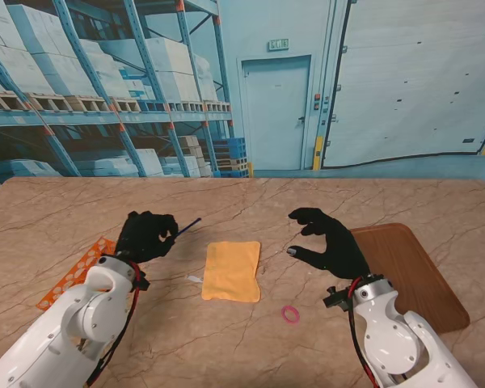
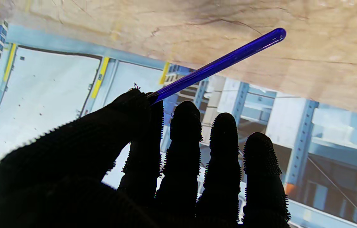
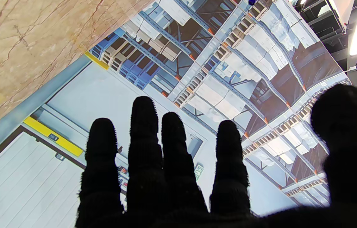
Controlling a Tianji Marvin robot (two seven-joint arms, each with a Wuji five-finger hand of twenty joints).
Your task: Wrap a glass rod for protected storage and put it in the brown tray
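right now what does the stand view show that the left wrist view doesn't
Only the stand view shows the yellow cloth lying flat on the table, the pink ring nearer to me than it, the brown tray on the right, the orange perforated sheet on the left, and the open right robot hand. Only the left wrist view shows the pinch up close: thumb and index finger closed on the rod's end. Both show the left robot hand holding the blue glass rod above the marble table.
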